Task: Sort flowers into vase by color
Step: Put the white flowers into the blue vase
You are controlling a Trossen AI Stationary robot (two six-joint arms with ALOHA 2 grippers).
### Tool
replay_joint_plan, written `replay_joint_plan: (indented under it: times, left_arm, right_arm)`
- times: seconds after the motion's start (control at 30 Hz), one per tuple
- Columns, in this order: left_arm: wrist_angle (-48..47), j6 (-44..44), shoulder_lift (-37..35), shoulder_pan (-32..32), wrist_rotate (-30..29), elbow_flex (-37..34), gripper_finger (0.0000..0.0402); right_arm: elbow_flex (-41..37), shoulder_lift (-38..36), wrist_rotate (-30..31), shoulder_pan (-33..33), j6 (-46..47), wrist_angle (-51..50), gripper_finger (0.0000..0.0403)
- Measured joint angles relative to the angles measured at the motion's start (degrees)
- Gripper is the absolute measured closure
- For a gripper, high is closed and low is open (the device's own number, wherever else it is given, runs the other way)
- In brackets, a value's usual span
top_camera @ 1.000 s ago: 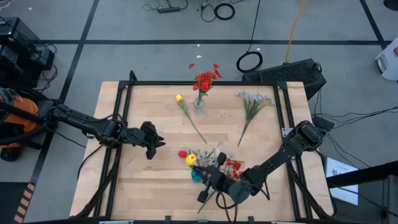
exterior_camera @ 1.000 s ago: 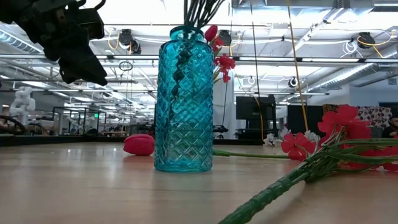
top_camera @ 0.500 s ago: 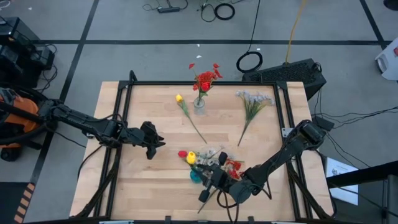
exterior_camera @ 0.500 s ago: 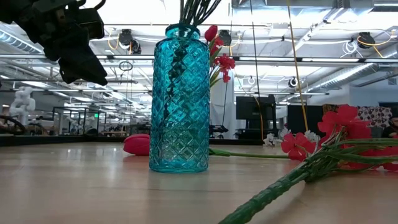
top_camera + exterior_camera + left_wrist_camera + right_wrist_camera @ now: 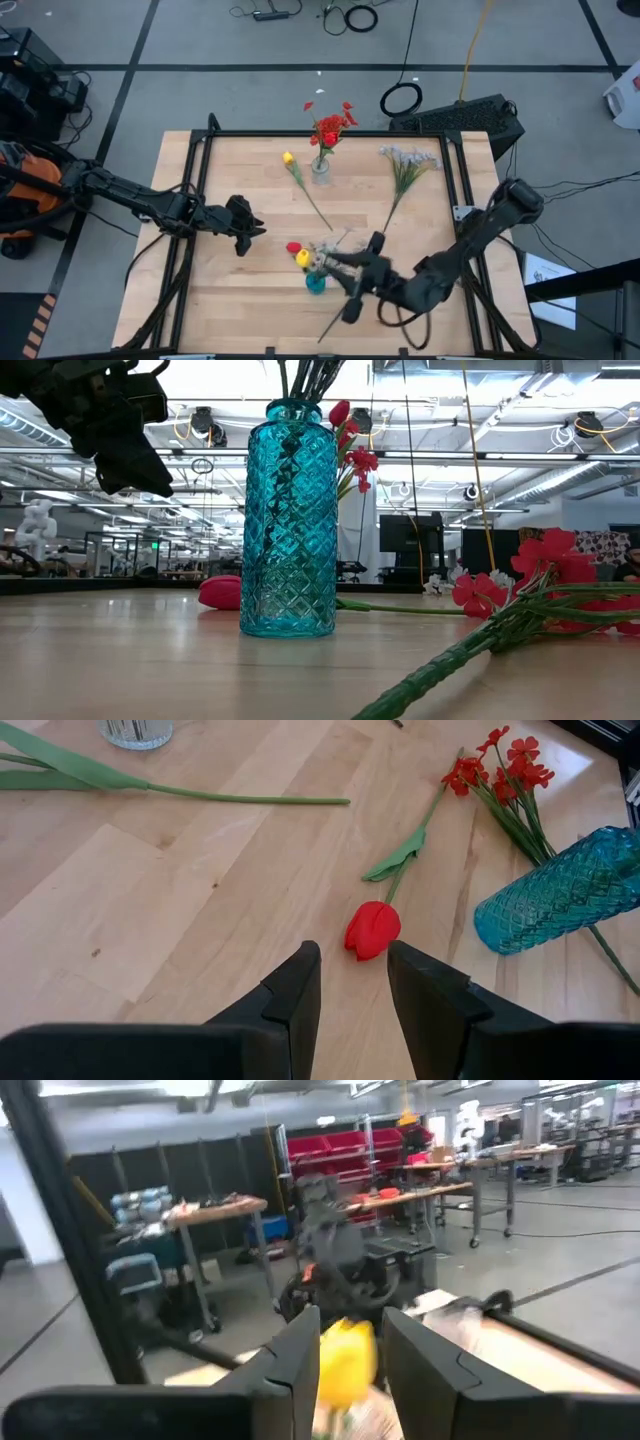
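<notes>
From my station I see the right gripper point(image 5: 352, 270) high over the near half of the table, hanging above the blue diamond-patterned glass vase point(image 5: 287, 520), which stands upright with dark stalks rising out of its mouth. In the right wrist view a yellow tulip-like bud point(image 5: 345, 1363) sits between that gripper's two dark fingers point(image 5: 290, 1370); whether they actually clamp it I cannot tell. Just beside this gripper in the high view lie a red tulip head point(image 5: 293, 247), a yellow bud point(image 5: 303, 257) and a pale spray, bunched above the vase. A loose red-bloomed stem with a thick green stalk point(image 5: 480, 635) lies flat on the wood next to the vase. The left gripper point(image 5: 250, 229) hovers over the table's left half, well apart from the right one, its fingers point(image 5: 285, 1000) spread with nothing between them; just ahead of them lies the red tulip head point(image 5: 372, 928). Farther out from both grippers, a single yellow-budded stem point(image 5: 303, 186) lies slantwise on the wood. Beyond it stands a small clear glass vase holding red blooms point(image 5: 324, 140), and a pale white-grey spray point(image 5: 404, 172) lies flat near the far right corner.
</notes>
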Motion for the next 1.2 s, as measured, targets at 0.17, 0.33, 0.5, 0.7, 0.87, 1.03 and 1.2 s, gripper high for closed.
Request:
replay_joint_plan:
  times: [0.17,0.33,0.5,0.7,0.87,1.03,1.2]
  left_arm:
    - [0.0,0.0,0.0,0.0,-0.3,0.0,0.0279]
    - [0.0,-0.1,0.0,0.0,-0.3,0.0,0.0279]
    - [0.0,-0.2,0.0,0.0,-0.2,0.0,0.0279]
    - [0.0,-0.1,0.0,0.0,-0.2,0.0,0.0279]
    - [0.0,0.1,0.0,0.0,0.0,0.0,0.0279]
    - [0.0,0.0,0.0,0.0,0.1,0.0,0.0279]
    - [0.0,0.0,0.0,0.0,-0.1,0.0,0.0279]
  right_arm:
    - [0.0,-3.7,11.9,-0.5,0.2,-1.7,0.0329]
    - [0.0,-5.1,19.0,-3.4,0.2,-1.9,0.0371]
    - [0.0,-5.1,20.3,-6.9,0.9,-2.7,0.0399]
    - [0.0,-6.2,19.8,-11.5,10.4,-9.7,0.0402]
    - [0.0,-8.3,11.6,-15.9,22.4,-23.6,0.0402]
    - [0.0,-11.2,-2.0,-22.8,44.0,-47.5,0.0402]
    - [0.0,-12.6,-12.1,-29.6,66.0,-71.6,0.0403]
